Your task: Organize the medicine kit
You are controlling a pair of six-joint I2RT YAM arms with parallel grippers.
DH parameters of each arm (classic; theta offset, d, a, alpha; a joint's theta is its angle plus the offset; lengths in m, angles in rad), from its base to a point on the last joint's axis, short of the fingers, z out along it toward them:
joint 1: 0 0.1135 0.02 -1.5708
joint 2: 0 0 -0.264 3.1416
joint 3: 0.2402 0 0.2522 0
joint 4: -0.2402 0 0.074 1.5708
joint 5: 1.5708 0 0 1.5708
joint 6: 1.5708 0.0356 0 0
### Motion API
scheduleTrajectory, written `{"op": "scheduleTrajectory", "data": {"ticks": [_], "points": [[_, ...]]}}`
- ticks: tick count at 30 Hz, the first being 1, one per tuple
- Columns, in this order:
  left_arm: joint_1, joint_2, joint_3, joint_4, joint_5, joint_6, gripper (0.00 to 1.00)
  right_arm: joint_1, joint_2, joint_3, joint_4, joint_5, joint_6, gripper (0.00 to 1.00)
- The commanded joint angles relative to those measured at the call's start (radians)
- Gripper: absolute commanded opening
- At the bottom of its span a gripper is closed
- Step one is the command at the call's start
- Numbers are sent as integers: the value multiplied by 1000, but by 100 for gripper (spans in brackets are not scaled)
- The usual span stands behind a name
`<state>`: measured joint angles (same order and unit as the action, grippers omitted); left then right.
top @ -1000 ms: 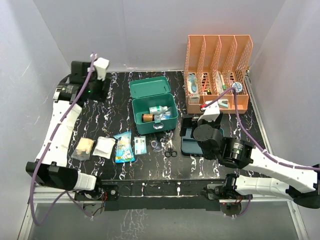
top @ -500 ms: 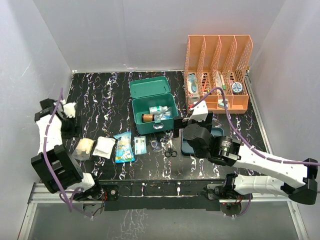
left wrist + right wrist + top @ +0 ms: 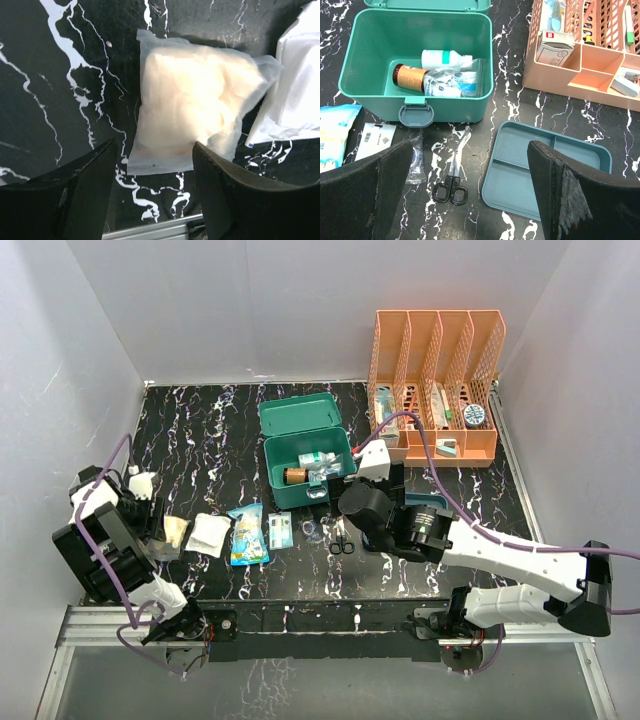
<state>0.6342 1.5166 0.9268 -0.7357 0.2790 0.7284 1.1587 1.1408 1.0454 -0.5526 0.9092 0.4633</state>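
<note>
Near the medicine kit, right claw gapes; left claw spread over a clear pouch; white bottle label unreadable.

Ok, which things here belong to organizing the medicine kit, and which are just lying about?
Likely the job: open medicine kit, pale clear pouch, white packet, blue packet, scissors.
Likely just lying about: orange file rack, blue-grey compartment tray (could be the kit's insert; cannot tell).
</note>
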Motion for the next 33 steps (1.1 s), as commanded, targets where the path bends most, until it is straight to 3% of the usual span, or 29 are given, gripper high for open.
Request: {"op": "scheduleTrajectory", "data": {"ticks": [1, 6, 8, 10, 12, 17, 21, 24, 29, 33], "points": [[5, 45, -2, 37, 57, 34, 59, 9, 0, 62, 16, 3, 25, 99], [4, 81, -2, 42, 73, 41, 51, 18, -19, 65, 3, 13, 41, 98], [4, 91, -4, 28, 85, 49, 43, 24, -31, 61, -8, 19, 51, 98], [4, 92, -3, 13, 95, 54, 26, 29, -40, 57, -21, 26, 65, 98], [3, 86, 12, -10, 104, 59, 2, 37, -47, 50, -39, 33, 84, 98], [4, 48, 180, -173, 160, 75, 0, 47, -75, 18, -47, 43, 109, 98], [-23, 51, 490, -365, 249, 54, 0, 48, -90, -7, -35, 53, 111, 98], [-155, 80, 751, -464, 240, 8, 0, 49, -98, -25, -13, 69, 97, 98], [-543, 182, 1027, -491, 127, -144, 0, 48, -114, -24, -13, 117, 87, 98], [-797, 324, 1224, -505, 73, -228, 0, 47, -180, -1, -124, 165, 148, 98]]}}
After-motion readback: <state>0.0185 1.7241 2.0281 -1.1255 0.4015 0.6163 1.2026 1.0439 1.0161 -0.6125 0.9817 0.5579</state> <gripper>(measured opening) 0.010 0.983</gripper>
